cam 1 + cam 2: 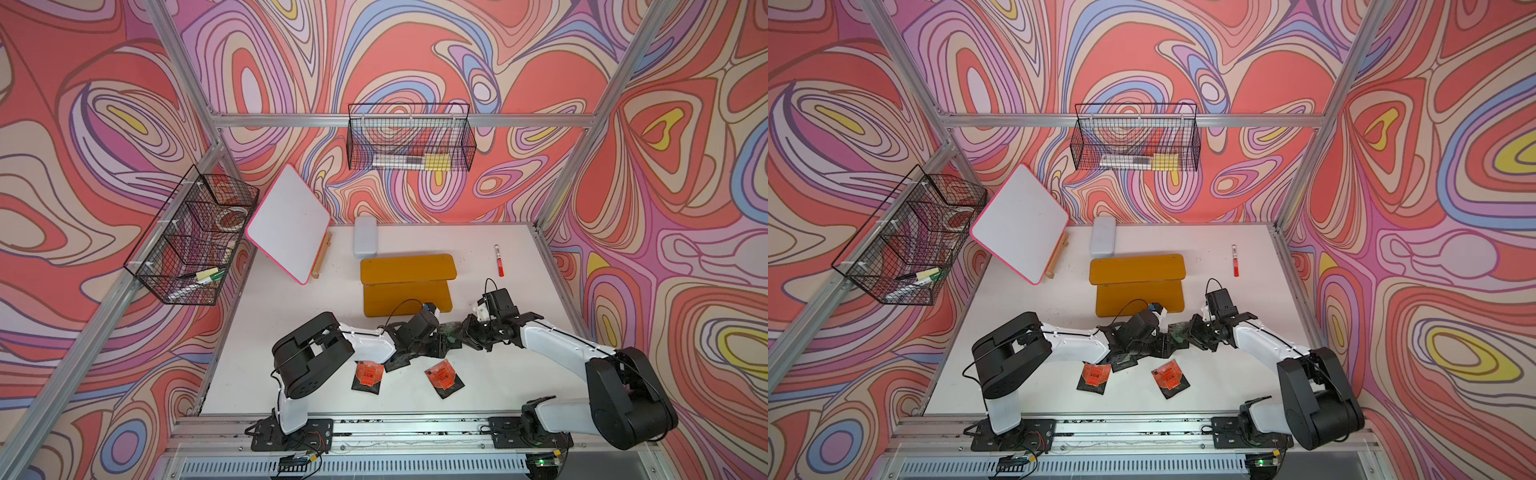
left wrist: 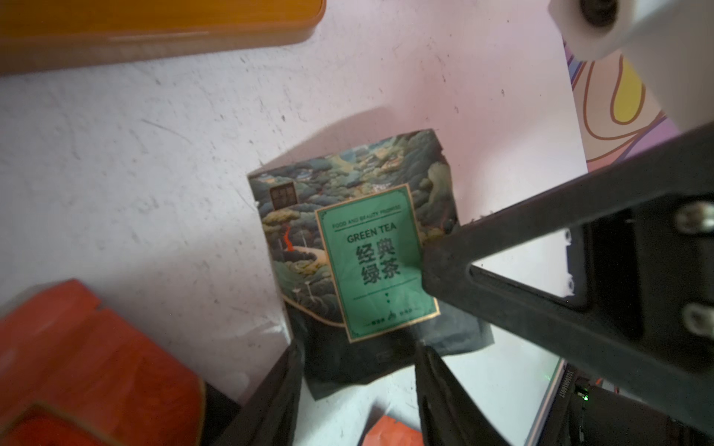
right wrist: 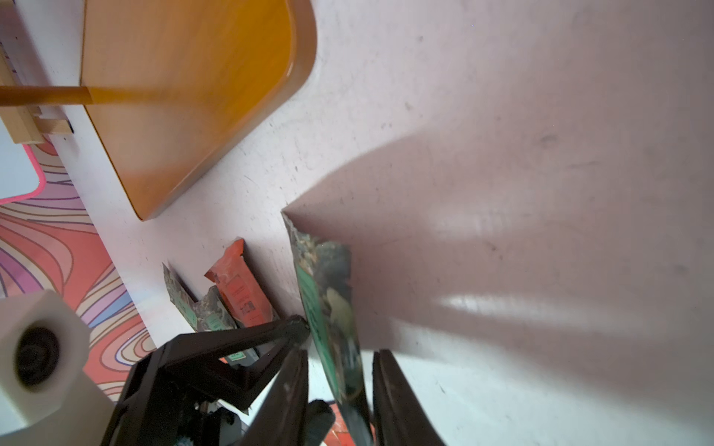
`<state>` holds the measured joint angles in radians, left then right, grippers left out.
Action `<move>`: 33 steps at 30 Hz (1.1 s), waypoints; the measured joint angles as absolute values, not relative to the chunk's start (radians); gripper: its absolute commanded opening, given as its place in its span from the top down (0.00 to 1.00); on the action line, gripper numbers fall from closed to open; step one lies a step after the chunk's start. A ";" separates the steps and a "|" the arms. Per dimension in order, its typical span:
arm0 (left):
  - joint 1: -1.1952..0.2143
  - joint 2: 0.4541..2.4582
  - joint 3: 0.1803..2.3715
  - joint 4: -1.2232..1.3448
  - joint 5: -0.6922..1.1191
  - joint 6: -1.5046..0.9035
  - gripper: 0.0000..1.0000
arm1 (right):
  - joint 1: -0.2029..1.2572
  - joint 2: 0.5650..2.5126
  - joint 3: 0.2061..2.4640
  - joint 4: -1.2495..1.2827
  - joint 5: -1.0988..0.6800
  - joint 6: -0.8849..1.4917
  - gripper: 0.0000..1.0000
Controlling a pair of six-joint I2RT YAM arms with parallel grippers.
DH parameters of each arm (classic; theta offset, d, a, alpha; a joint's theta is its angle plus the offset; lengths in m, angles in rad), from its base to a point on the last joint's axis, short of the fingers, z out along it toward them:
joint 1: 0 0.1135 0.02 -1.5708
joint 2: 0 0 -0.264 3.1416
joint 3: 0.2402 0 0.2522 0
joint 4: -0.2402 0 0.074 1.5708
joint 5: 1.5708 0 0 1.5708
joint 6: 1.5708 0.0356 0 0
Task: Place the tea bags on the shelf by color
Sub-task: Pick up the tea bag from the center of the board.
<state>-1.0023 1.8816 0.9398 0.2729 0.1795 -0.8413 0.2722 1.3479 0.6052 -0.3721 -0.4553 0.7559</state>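
Observation:
A green tea bag (image 2: 371,255) hangs above the table, face on in the left wrist view. My left gripper (image 2: 359,347) is shut on its dark lower edge. My right gripper (image 3: 340,351) straddles the same bag (image 3: 328,301) edge-on, jaws still apart with a gap showing on one side. In both top views the two grippers meet in front of the mustard-yellow shelf (image 1: 407,268) (image 1: 1136,268), whose two boards are bare. Two orange-red tea bags (image 1: 368,376) (image 1: 444,379) lie near the front edge. More sachets, green (image 3: 185,301) and red (image 3: 239,289), lie under the left arm.
A tilted whiteboard (image 1: 286,224) and a grey case (image 1: 365,237) stand behind the shelf. A red marker (image 1: 498,262) lies at the back right. Black wire baskets hang on the back wall (image 1: 409,141) and the left wall (image 1: 191,237).

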 measured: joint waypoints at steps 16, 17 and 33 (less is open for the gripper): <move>-1.002 1.881 0.940 0.273 0.172 -0.847 0.47 | 0.272 1.317 0.605 -0.397 -0.428 0.723 1.00; -1.002 1.880 0.939 0.273 0.170 -0.847 0.46 | 0.272 1.306 0.605 -0.400 -0.424 0.719 1.00; -1.000 1.580 0.905 0.161 0.030 -0.826 0.06 | 0.272 1.081 0.701 -0.521 -0.377 0.564 1.00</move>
<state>-1.0000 1.5803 0.9051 0.1612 0.0303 -0.8261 0.2718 1.0813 0.7013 -0.5213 -0.3775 0.5640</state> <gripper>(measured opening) 0.910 0.042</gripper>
